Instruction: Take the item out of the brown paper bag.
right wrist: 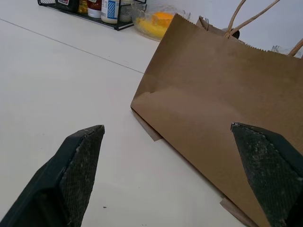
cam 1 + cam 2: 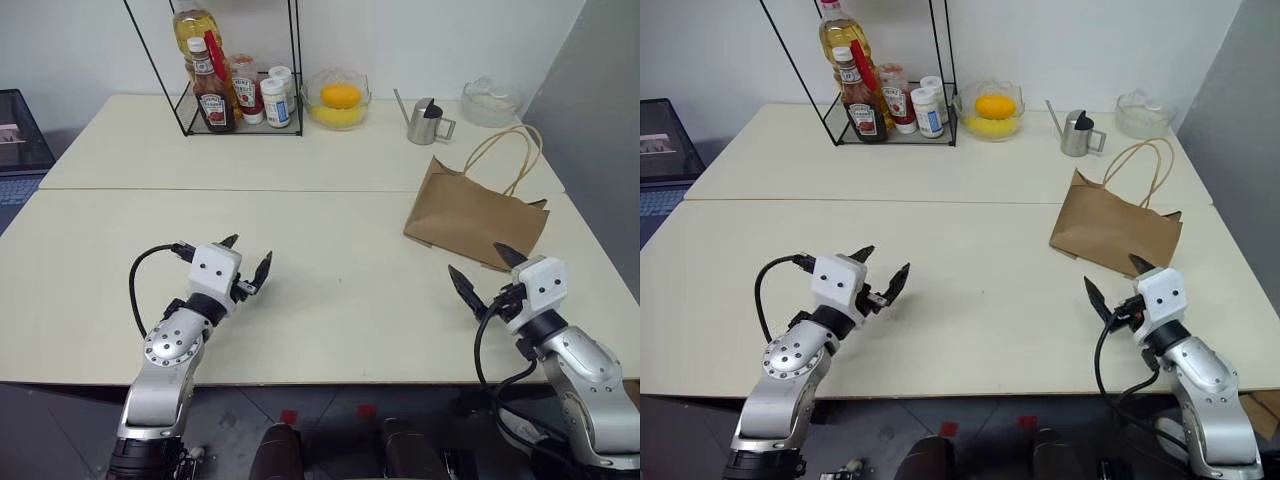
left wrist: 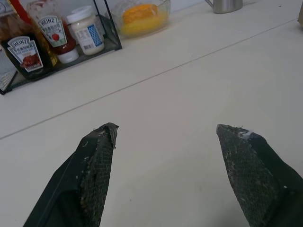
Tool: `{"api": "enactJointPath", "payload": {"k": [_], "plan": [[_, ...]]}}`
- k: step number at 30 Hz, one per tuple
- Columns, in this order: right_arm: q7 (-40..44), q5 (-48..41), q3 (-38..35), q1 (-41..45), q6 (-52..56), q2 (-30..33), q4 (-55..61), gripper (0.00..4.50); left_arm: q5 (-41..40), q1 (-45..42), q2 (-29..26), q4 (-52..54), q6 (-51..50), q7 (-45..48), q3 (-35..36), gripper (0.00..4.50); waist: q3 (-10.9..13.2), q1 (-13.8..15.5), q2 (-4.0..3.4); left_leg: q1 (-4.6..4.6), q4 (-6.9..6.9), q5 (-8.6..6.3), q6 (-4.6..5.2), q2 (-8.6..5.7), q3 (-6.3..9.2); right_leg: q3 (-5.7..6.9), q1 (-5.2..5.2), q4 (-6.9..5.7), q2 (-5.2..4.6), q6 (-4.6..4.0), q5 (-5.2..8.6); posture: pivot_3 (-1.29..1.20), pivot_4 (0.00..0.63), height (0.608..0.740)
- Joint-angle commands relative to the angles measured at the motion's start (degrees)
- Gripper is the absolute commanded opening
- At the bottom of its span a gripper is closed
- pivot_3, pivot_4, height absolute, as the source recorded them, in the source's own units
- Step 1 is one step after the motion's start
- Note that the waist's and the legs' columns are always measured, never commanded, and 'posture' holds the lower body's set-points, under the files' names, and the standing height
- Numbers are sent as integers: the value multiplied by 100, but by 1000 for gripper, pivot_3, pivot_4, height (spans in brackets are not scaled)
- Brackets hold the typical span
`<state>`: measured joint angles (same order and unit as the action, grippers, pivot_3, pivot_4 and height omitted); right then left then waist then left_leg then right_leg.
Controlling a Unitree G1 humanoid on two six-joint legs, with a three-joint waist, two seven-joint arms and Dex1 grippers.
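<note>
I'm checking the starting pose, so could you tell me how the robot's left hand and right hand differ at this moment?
The left hand hovers over bare table, far from the brown paper bag; the right hand sits just before the bag's near edge. The left hand faces the condiment rack; the right hand faces the bag's side. Both are open, empty and roughly level.

This looks like a lab or test room dressed with kitchen props. Two plain cream tables [image 2: 300, 290] pushed together stand against a bare white wall, and they carry a black wire rack [image 2: 240, 125] of Heinz ketchup bottles [image 2: 212, 95], a small white jar [image 2: 275, 100] and a cooking oil bottle [image 2: 193, 30]. Beside the rack are a glass bowl [image 2: 338, 98] with orange and yellow items, a small metal pitcher [image 2: 427, 121] and a brown paper bag [image 2: 475, 215].
</note>
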<state>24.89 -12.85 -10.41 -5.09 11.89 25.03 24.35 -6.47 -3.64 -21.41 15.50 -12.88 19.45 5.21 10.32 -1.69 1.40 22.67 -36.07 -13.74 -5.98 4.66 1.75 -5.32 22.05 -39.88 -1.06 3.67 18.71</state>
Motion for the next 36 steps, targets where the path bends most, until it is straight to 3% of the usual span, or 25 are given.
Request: {"api": "enactJointPath", "payload": {"k": [1,27,33,36], "plan": [[12,-113,-155,26,-32,33,146,4500,-252,-84,47,308,-89,9,187,3575,0,0,0,0,0,0,0,0,0,0,0,0,0,0,0,0,150,740],[106,-8,-13,-65,47,172,381,4500,114,88,-248,566,-23,181,-46,3575,0,0,0,0,1,0,0,0,-1,-1,0,2,0,0,0,0,150,740],[73,-6,-80,-38,60,192,378,4500,-319,-85,-375,517,-16,678,47,3575,0,-1,0,0,0,0,0,0,0,0,0,0,0,1,0,0,150,740],[44,-31,-153,-80,51,170,443,4500,-662,-213,-688,540,-62,1319,31,3575,0,-1,0,-1,0,0,0,0,0,0,0,0,0,0,0,0,150,740]]}}
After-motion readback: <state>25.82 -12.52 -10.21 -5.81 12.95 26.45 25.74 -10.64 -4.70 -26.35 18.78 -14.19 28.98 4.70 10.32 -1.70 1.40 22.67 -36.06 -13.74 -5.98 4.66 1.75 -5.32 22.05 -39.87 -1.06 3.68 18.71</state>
